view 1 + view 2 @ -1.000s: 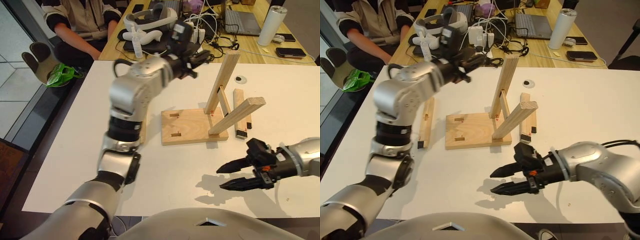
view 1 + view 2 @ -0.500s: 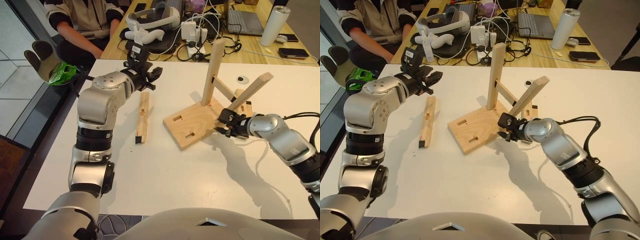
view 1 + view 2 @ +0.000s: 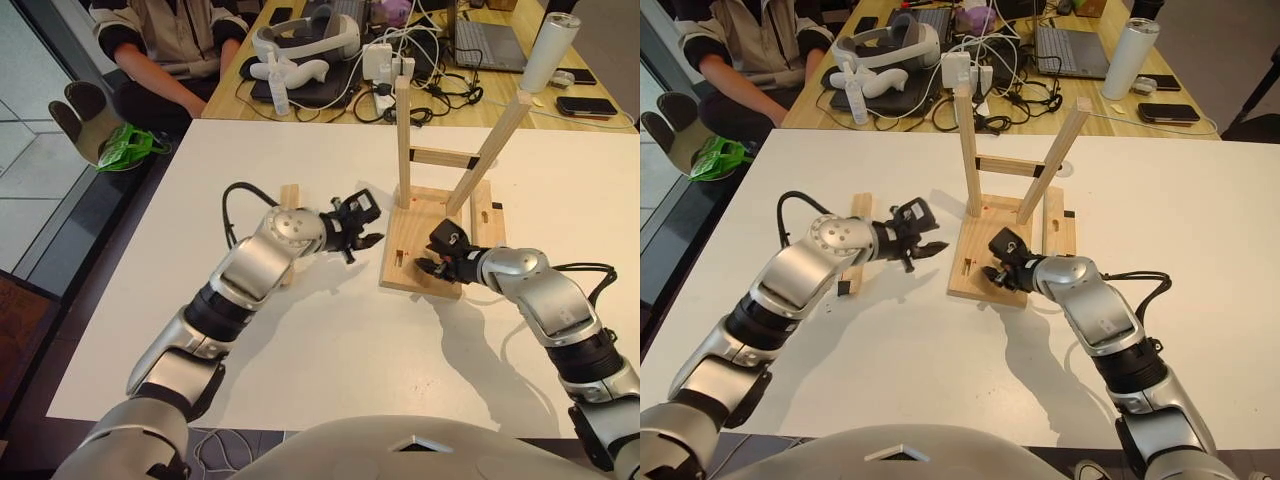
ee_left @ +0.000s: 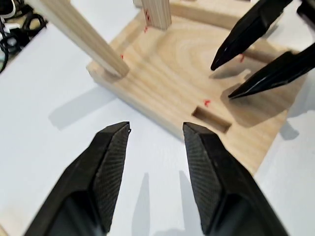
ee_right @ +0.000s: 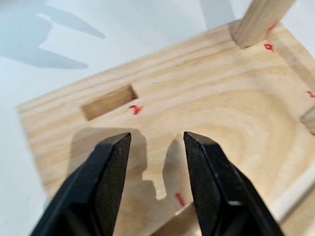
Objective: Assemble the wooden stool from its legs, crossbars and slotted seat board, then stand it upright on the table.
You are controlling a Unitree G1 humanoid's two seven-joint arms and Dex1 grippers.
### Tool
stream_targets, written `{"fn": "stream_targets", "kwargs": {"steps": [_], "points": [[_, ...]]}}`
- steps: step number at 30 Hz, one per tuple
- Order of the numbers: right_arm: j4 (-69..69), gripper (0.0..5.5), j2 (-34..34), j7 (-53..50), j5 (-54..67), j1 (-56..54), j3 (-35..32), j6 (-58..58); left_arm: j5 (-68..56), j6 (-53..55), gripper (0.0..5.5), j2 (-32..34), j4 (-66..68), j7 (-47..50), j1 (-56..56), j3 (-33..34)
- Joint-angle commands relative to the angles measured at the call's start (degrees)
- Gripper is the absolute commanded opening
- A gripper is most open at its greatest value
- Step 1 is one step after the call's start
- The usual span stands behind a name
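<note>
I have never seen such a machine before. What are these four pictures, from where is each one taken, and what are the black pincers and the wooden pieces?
This is a humanoid robot with two arms; each ends in a gripper, a pincer of two black fingers. Two pictures look down from cameras in its head; the other two come from a camera on each wrist, so its own fingers appear close up. On the white table lies the seat board, with two legs standing in it, joined by a crossbar. A loose leg lies on the robot's left of it. The left gripper is open beside the board; the right gripper is open over the board. Neither holds anything.
</note>
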Motion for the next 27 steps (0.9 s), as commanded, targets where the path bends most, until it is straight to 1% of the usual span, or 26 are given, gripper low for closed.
{"fn": "stream_targets", "kwargs": {"steps": [1, 3, 4, 5, 7, 9, 11, 14, 17, 20, 22, 24, 27], "points": [[5.54, 2.01, 7.03, -10.91, -1.52, -6.39, -10.8, -1.69, -0.95, -7.48, 2.03, -8.24, 7.56, 1.81, -5.69, 4.31], [7.42, 2.01, 11.61, -19.02, -2.15, -8.65, -17.51, -3.8, -0.92, -11.67, 2.03, -10.63, 12.89, -0.76, -7.49, 3.75], [7.37, 2.01, 13.87, -23.14, -2.51, -9.79, -20.6, -5.46, -0.17, -14.1, 2.03, -11.04, 15.87, -3.31, -8.08, 2.02], [6.9, 2.01, 15.39, -26.47, -3.33, -10.8, -22.35, -7.48, 1.13, -16.66, 2.03, -10.94, 18.64, -5.82, -8.4, -0.06], [3.7, 2.01, 17.24, -30.23, -4.85, -12.11, -22.98, -11.8, 4.76, -22.92, 2.03, -10.57, 25.79, -10.7, -9.31, -4.34], [0.15, 2.01, 18.61, -32.04, -5.73, -12.48, -22.5, -14.37, 8.2, -29.1, 2.03, -11.54, 35.05, -12.19, -11.38, -6.04], [-1.88, 2.01, 19.74, -32.66, -6.0, -12.67, -21.97, -16.16, 10.45, -34.04, 2.03, -13.43, 44.64, -11.24, -14.04, -5.4], [-2.64, 2.01, 20.73, -33.17, -6.07, -12.99, -22.16, -17.28, 12.44, -38.92, 2.03, -15.66, 53.66, -9.43, -16.52, -3.65], [-1.59, 2.01, 20.63, -34.8, -6.61, -14.17, -24.28, -17.75, 13.32, -41.54, 2.03, -16.33, 57.6, -7.92, -17.32, -1.52], [0.69, 2.01, 19.51, -40.79, -9.54, -16.01, -28.75, -17.38, 14.58, -42.94, 2.03, -15.04, 59.89, -6.77, -17.86, 0.39], [2.28, 2.01, 18.15, -43.46, -12.04, -16.79, -29.77, -19.1, 15.44, -43.5, 2.03, -14.39, 59.87, -8.26, -17.22, 0.51], [4.98, 2.01, 18.4, -44.5, -11.15, -17.38, -32.13, -19.82, 16.28, -44.01, 2.03, -14.22, 59.79, -9.3, -16.38, 0.4], [11.45, 2.01, 19.98, -43.17, -4.47, -18.42, -38.56, -21.01, 17.36, -44.68, 2.03, -15.02, 60.31, -9.08, -16.35, 0.6]]}}
